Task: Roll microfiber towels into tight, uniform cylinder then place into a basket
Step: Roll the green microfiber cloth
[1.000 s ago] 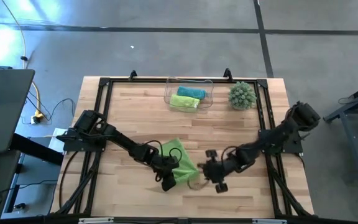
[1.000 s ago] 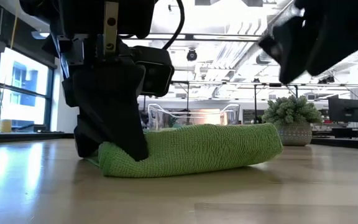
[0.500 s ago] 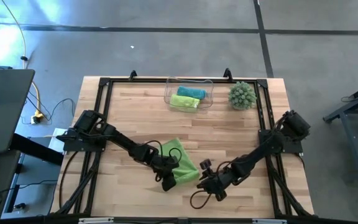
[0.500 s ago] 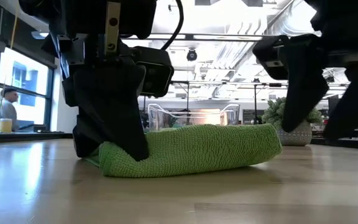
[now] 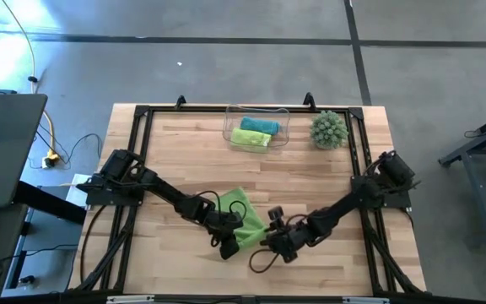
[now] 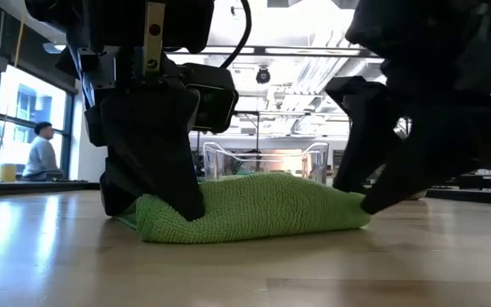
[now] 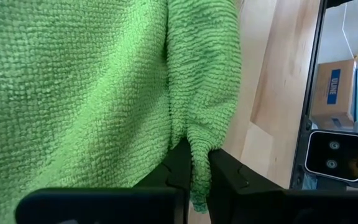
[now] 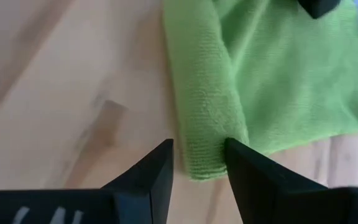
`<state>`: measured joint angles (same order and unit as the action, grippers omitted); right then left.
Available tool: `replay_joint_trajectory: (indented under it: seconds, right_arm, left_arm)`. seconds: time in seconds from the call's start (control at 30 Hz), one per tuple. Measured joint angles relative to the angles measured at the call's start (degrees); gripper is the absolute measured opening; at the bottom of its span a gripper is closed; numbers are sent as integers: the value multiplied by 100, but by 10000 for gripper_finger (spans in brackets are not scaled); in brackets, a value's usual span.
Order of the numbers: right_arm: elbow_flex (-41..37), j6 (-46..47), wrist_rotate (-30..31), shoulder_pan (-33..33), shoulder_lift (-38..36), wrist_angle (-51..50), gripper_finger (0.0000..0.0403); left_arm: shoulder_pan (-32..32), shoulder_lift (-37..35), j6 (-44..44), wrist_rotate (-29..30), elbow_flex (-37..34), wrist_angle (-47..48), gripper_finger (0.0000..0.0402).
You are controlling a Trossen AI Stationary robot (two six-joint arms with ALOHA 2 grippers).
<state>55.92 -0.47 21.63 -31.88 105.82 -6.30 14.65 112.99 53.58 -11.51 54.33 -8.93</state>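
While overhead hides it, wrist views show left tool (image 7: 194, 177) pinching the lime towel (image 7: 92, 87), right tool (image 8: 197, 168) parted.

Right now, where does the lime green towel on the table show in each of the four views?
High view: lime green towel low centre, between both claws.
Low view: rolled, lying across the middle.
Left wrist view: fills most of the frame, its edge pinched in the left claw.
Right wrist view: upper right, the roll's end between the open right claw.
Shared landmark: the wooden table.
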Motion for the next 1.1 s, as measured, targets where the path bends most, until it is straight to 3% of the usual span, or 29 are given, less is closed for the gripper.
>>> replay_joint_trajectory:
  seconds: [0.17, 0.33, 0.53, 0.73, 0.9, 1.1]
  right_arm:
    - [0, -46, 33, 124, 0, 137, 137]
    - [3, -306, -445, 243, 207, 317, 137]
    - [26, -401, -593, 390, 463, 419, 146]
    - [26, 326, -837, 524, 476, 340, 151]
    - [31, 614, -1204, 618, 476, 192, 119]
    - [33, 879, -1585, 728, 471, 126, 42]
  left_arm:
    - [-2, 0, -15, 2, 0, -2, 21]
    - [-2, 0, -15, 1, 0, -11, 21]
    - [0, 7, -22, -5, -2, -84, 21]
    - [-2, -166, -422, -323, -18, -60, 27]
    - [-6, -676, -942, -328, -26, 631, 65]
    - [79, -1323, -1480, -341, -28, 1844, 116]
